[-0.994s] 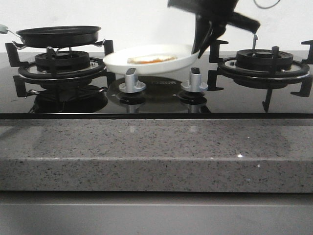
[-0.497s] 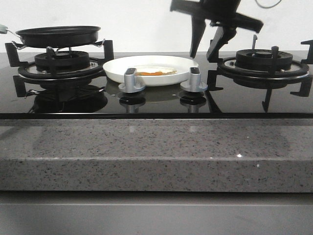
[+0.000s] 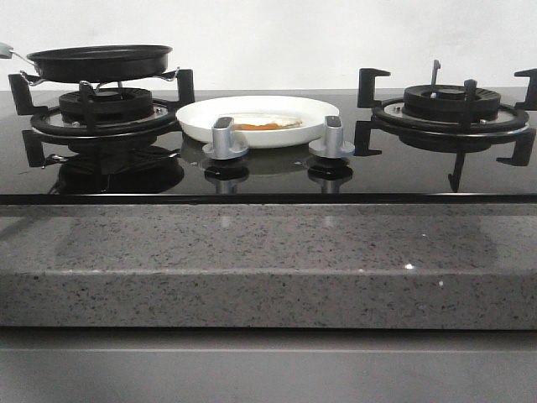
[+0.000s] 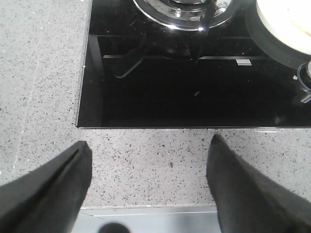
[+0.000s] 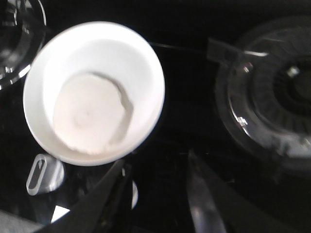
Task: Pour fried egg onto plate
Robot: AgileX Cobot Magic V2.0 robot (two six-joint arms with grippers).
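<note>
Grippers are both released: right gripper rises over the black glass hob, left gripper over the granite counter. Fried egg lies on the white plate, centre of the front frame, behind two silver knobs.

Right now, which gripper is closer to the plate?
Right. The right gripper is moving up and away from the plate, open. The left gripper is over the counter edge, plate at its view's corner.
</note>
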